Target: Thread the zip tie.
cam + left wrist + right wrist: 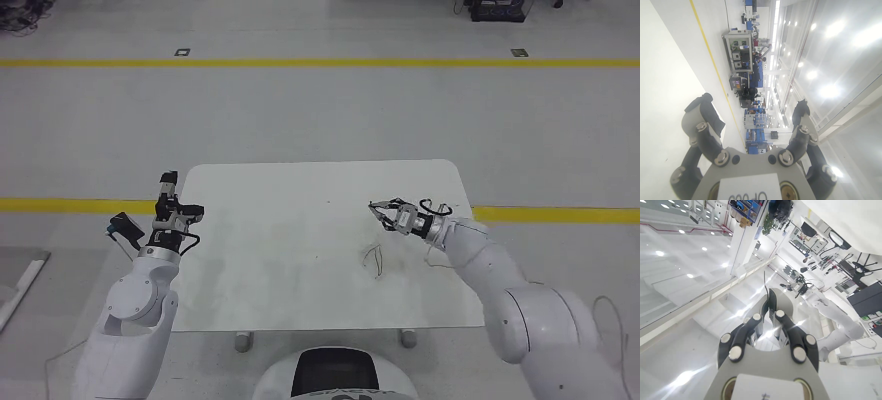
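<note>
Plainly, the left claw (753,100) hangs over the desk's (300,200) left edge, fingers spread wide with nothing between them. Its forearm rises from the near left corner and the claw aims toward the far edge, likely ready to take the tie's other end. Right of the middle, thin dark strands (376,260) lie on the desk; I cannot tell whether they belong to the held tie. Above them the right claw (769,294) is pinching the zip tie (764,280), whose thin tip pokes past the fingertips. That arm bends in from the right edge, claw levelled toward the left one, seemingly to present the tip.
</note>
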Motion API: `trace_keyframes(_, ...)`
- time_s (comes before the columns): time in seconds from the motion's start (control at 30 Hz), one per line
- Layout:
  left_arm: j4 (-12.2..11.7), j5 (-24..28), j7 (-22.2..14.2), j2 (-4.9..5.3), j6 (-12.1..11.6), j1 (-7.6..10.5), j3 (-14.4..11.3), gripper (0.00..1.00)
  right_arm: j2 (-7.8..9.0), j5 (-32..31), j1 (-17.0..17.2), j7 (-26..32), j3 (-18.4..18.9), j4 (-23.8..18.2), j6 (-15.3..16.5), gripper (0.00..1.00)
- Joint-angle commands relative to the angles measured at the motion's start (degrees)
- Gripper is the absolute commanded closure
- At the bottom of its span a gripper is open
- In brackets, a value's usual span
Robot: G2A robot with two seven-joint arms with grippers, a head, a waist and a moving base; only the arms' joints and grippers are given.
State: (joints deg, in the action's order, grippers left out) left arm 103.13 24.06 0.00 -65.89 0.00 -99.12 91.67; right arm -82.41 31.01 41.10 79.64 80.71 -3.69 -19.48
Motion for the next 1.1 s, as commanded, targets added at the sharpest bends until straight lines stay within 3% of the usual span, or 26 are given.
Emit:
trace_keyframes(0.0, 0.0, 0.0, 0.0, 0.0, 0.0, 0.0, 0.0, 0.0, -0.28, 1.6, 0.33, 0.0, 0.06, -0.28, 0.0, 1.0)
trace_keyframes(0.2, 0.0, 0.0, 0.0, 0.0, 0.0, 0.0, 0.0, 0.0, -1.23, 8.01, 1.62, 0.0, -1.04, -2.19, 0.0, 1.0)
trace_keyframes(0.33, 0.0, 0.0, 0.0, 0.0, 0.0, 0.0, 0.0, 0.0, -1.12, 13.08, 3.98, 0.0, -4.27, -7.24, 0.0, 1.0)
trace_keyframes(0.43, 0.0, 0.0, 0.0, 0.0, 0.0, 0.0, 0.0, 0.0, 0.36, 18.18, 7.44, 0.0, -8.67, -15.59, 0.0, 1.0)
trace_keyframes(0.53, 0.0, 0.0, 0.0, 0.0, 0.0, 0.0, 0.0, 0.0, 3.53, 23.15, 11.98, 0.0, -13.26, -26.98, 0.0, 1.0)
trace_keyframes(0.63, 0.0, 0.0, 0.0, 0.0, 0.0, 0.0, 0.0, 0.0, 7.65, 26.23, 16.43, 0.0, -15.39, -38.45, 0.0, 1.0)
trace_keyframes(0.93, 0.0, 0.0, 0.0, 0.0, 0.0, 0.0, 0.0, 0.0, 7.64, 26.21, 16.49, -0.29, -15.36, -38.77, 0.39, 1.0)
trace_keyframes(1.07, 0.0, 0.0, 0.0, 0.0, 0.0, 0.0, 0.0, 0.0, 7.92, 25.36, 18.09, -0.75, -13.96, -44.19, 9.98, 1.0)
